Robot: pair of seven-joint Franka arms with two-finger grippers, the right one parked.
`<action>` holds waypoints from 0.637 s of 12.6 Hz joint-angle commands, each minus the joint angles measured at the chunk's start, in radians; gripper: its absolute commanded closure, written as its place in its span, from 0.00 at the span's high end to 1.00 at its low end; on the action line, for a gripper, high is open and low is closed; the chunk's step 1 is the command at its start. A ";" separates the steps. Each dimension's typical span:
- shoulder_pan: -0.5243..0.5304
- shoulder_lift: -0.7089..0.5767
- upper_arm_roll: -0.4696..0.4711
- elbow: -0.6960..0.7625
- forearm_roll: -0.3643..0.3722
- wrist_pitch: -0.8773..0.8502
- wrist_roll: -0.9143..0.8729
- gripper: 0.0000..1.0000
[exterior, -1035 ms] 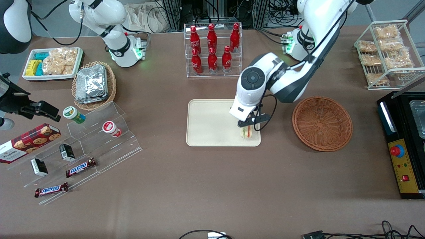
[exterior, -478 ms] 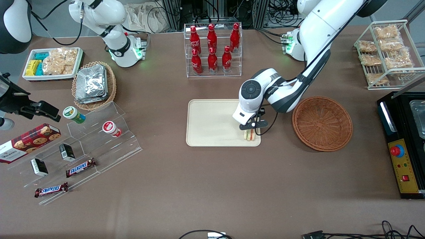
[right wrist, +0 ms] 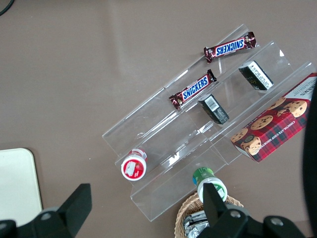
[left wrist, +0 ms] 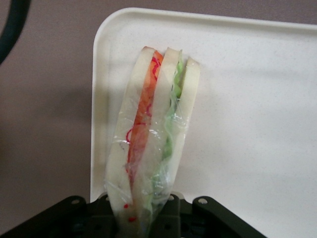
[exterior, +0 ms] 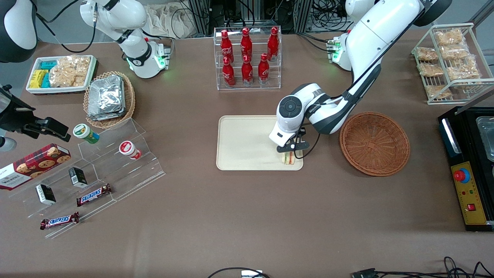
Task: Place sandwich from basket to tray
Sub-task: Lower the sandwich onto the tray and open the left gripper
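The sandwich (exterior: 287,158), a wrapped wedge of pale bread with orange and green layers, stands on edge on the cream tray (exterior: 243,143), in its corner nearest the front camera and the basket. In the left wrist view the sandwich (left wrist: 153,134) rests on the tray (left wrist: 247,99) close to its rim. My gripper (exterior: 289,151) is right over it, shut on the sandwich (left wrist: 143,218). The reddish-brown wicker basket (exterior: 374,143) stands empty beside the tray, toward the working arm's end.
A clear rack of red bottles (exterior: 247,54) stands farther from the front camera than the tray. A tan basket of foil packets (exterior: 108,98), a white snack tray (exterior: 60,73) and acrylic steps with snacks (exterior: 96,170) lie toward the parked arm's end. A black control box (exterior: 469,170) sits at the working arm's end.
My gripper has come down with the sandwich onto the tray's corner and shifted slightly. The arm's wrist has dropped lower.
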 commanded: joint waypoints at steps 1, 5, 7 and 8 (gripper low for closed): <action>0.007 0.013 -0.009 0.012 0.009 0.004 -0.057 1.00; 0.022 -0.106 -0.014 0.065 -0.133 -0.120 -0.042 1.00; 0.034 -0.183 -0.014 0.154 -0.210 -0.260 -0.029 1.00; 0.045 -0.217 -0.014 0.220 -0.250 -0.343 -0.011 1.00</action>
